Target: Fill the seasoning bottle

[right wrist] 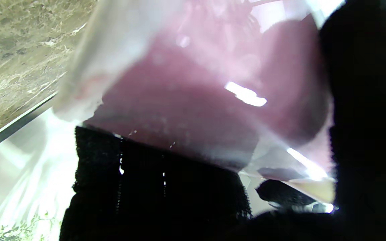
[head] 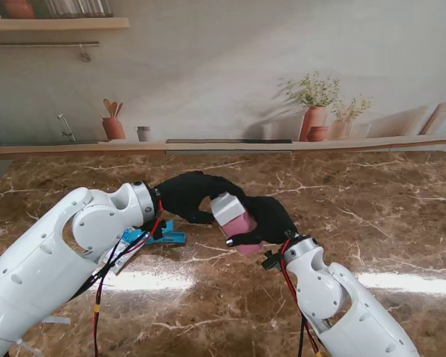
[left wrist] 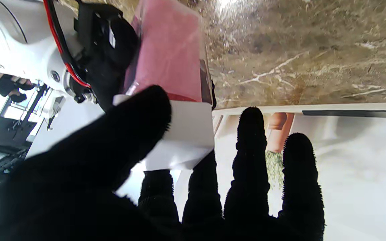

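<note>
Bottle: you see the seasoning bottle point(head: 234, 216) lifted off the marble table point(head: 372, 223), near the middle between the two arms; its clear body shows pink contents and it wears a white cap point(head: 227, 207).

Right hand: your right hand point(head: 264, 223) is wrapped around the pink body; in the right wrist view the fingers point(right wrist: 152, 187) lie flat against the bottle point(right wrist: 196, 100), so it is clamped on the bottle.

Left hand: your left hand point(head: 189, 195) reaches in from the left to the cap end. In the left wrist view the thumb point(left wrist: 136, 120) is beside the white cap point(left wrist: 183, 134) while two fingers point(left wrist: 251, 150) stand straight and apart beyond it and two are partly hidden behind it. Judge this an open hand still closing around the cap, not yet a pinch; what meets the far side of the cap is hidden.

Blue object: a small blue thing point(head: 160, 236) lies on the table just behind the left wrist; what it is cannot be made out.

Step in hand: judged from the pose, you are working the cap, either taking it off or closing it. Which one cannot be told, since the bottle already holds pink material.

Next move: keep the right hand firm so the body does not turn, bring more of the left fingers around the cap, and twist about the bottle's own axis without tilting it.
</note>
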Controlling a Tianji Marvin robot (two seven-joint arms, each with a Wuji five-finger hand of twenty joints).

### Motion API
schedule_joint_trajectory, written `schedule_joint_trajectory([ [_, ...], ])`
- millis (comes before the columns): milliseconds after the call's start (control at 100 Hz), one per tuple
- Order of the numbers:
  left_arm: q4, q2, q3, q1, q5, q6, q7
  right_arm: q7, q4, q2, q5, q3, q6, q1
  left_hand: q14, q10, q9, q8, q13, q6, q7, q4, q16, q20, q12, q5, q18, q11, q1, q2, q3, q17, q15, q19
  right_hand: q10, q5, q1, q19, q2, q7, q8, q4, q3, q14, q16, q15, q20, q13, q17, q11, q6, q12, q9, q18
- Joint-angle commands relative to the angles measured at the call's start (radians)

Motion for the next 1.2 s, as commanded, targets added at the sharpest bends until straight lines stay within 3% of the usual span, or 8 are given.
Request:
schedule_joint_trajectory([
  [0,0.010,-0.014,0.001,0.013,-0.019,0.007,-0.004,0.007,-0.008,-0.005,0.008,0.003,0.001,-0.001,-0.015,-0.042,0.116,0.015,0.080,0.082,0.202,-0.026,0.035,0.011,0.031,0.142,-0.013,0.067,-0.065,0.016,-0.030,0.040,0.055,0.070,-0.161,0.129,0.287,0.045,0.319,0.190,0.048,0.125,0.497,-0.067,0.010,0.074,-0.014,0.066,0.011,0.150,-0.342,0.041,0.110,-0.010],
  [200,0.021,-0.024,0.008,0.013,-0.023,0.026,0.029,0.004,-0.005,-0.006,0.010,0.000,0.000,0.000,0.025,0.028,0.330,0.004,0.203,0.137,0.300,-0.041,0.053,0.012,0.071,0.330,0.009,0.129,-0.150,-0.038,-0.052,0.140,0.129,0.182,-0.161,0.129,0.287,0.045,0.320,0.191,0.045,0.125,0.497,-0.067,0.009,0.074,-0.014,0.067,0.011,0.150,-0.341,0.041,0.111,-0.010],
  [240,0.024,-0.026,0.012,0.014,-0.021,0.028,0.039,0.001,-0.004,-0.007,0.009,-0.001,-0.001,0.001,0.035,0.041,0.379,-0.022,0.228,0.130,0.335,-0.089,0.054,0.011,0.086,0.371,0.022,0.144,-0.121,-0.046,-0.095,0.152,0.148,0.210,-0.161,0.130,0.287,0.045,0.320,0.191,0.045,0.124,0.497,-0.068,0.009,0.074,-0.014,0.067,0.011,0.150,-0.342,0.041,0.110,-0.010],
  [290,0.027,-0.030,0.017,0.015,-0.012,0.030,0.057,-0.001,-0.003,-0.007,0.008,-0.003,-0.001,0.002,0.043,0.054,0.439,-0.060,0.265,0.114,0.394,-0.119,0.058,0.013,0.104,0.413,0.040,0.167,-0.065,-0.054,-0.158,0.177,0.175,0.243,-0.162,0.129,0.287,0.045,0.320,0.191,0.045,0.125,0.497,-0.068,0.009,0.074,-0.014,0.067,0.011,0.150,-0.342,0.041,0.110,-0.010],
  [370,0.028,-0.034,0.023,0.018,0.008,0.041,0.076,-0.002,-0.002,-0.007,0.006,-0.005,-0.002,0.004,0.052,0.079,0.541,-0.126,0.329,0.086,0.505,-0.096,0.059,0.016,0.150,0.475,0.067,0.197,0.042,-0.016,-0.278,0.222,0.217,0.287,-0.161,0.129,0.286,0.045,0.321,0.192,0.044,0.124,0.497,-0.068,0.009,0.074,-0.015,0.067,0.011,0.150,-0.342,0.041,0.111,-0.010],
  [490,0.032,-0.046,0.025,0.032,0.040,0.063,0.136,-0.008,0.000,-0.006,-0.009,-0.006,-0.001,0.004,0.058,0.095,0.663,-0.154,0.429,0.100,0.550,-0.094,0.059,0.028,0.185,0.567,0.102,0.206,0.053,0.010,-0.256,0.304,0.273,0.350,-0.161,0.129,0.286,0.045,0.322,0.192,0.044,0.124,0.495,-0.068,0.009,0.073,-0.015,0.067,0.012,0.150,-0.343,0.041,0.111,-0.011],
  [830,0.002,-0.071,0.010,0.081,0.026,0.185,0.220,-0.037,0.008,-0.007,-0.054,-0.017,0.016,0.007,0.059,0.132,0.764,-0.098,0.531,0.195,0.561,-0.111,0.049,0.029,0.137,0.627,0.141,0.250,-0.012,0.038,-0.184,0.392,0.337,0.427,-0.163,0.129,0.287,0.045,0.325,0.193,0.043,0.124,0.492,-0.069,0.009,0.073,-0.015,0.066,0.012,0.150,-0.343,0.041,0.110,-0.012],
  [1190,-0.030,-0.087,-0.004,0.114,0.034,0.322,0.276,-0.088,0.016,-0.011,-0.098,-0.029,0.040,0.011,0.045,0.133,0.798,-0.060,0.565,0.200,0.549,-0.105,0.044,0.025,0.146,0.659,0.141,0.264,-0.056,0.035,-0.138,0.429,0.360,0.452,-0.165,0.127,0.287,0.045,0.326,0.193,0.042,0.124,0.491,-0.071,0.009,0.072,-0.016,0.065,0.012,0.150,-0.346,0.042,0.109,-0.012],
])
